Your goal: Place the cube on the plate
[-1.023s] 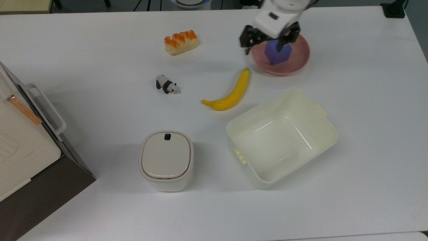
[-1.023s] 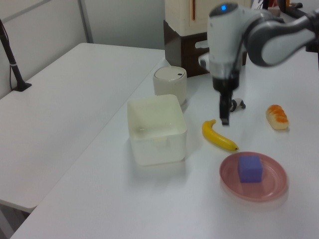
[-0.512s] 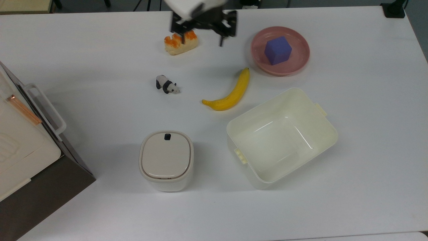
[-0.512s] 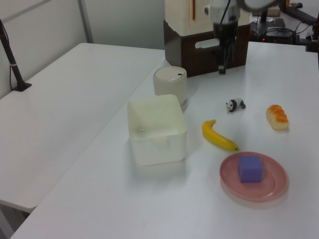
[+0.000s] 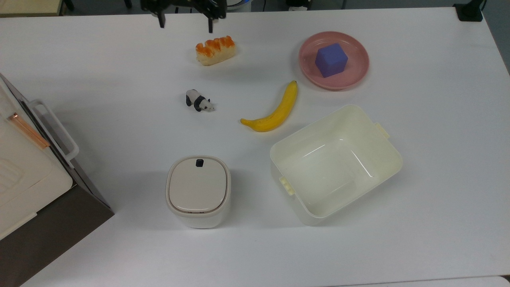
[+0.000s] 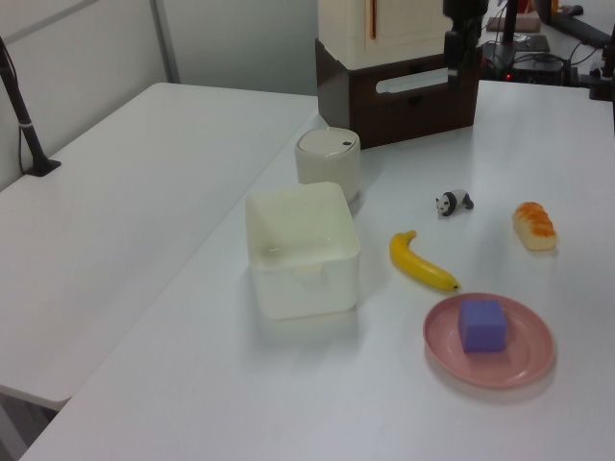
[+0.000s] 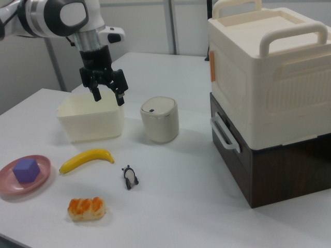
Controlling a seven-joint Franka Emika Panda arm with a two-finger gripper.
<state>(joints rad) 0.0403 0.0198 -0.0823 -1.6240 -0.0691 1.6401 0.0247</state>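
Observation:
The blue-purple cube [image 5: 330,59] sits on the pink plate [image 5: 354,77] at the top view's upper right, with nothing touching it. It also rests on the plate [image 6: 528,367] as the cube [image 6: 481,325] in the left view, and as the cube [image 7: 26,170] on the plate [image 7: 8,187] at the right view's far left. My gripper [image 5: 185,22] hangs open and empty at the top view's upper edge, far to the left of the plate and beyond the bread. In the right view the gripper [image 7: 108,97] hovers high above the table with its fingers spread.
A bread roll [image 5: 215,50], a toy panda [image 5: 199,100] and a banana [image 5: 275,109] lie mid-table. A cream tub [image 5: 310,127] stands below the plate, a lidded white bin [image 5: 198,189] to its left. Stacked cream and brown boxes [image 5: 24,171] fill the top view's left edge.
The gripper has left the plate and swept to the top view's left, rising past the bread to the table's far edge. The cube stays on the plate.

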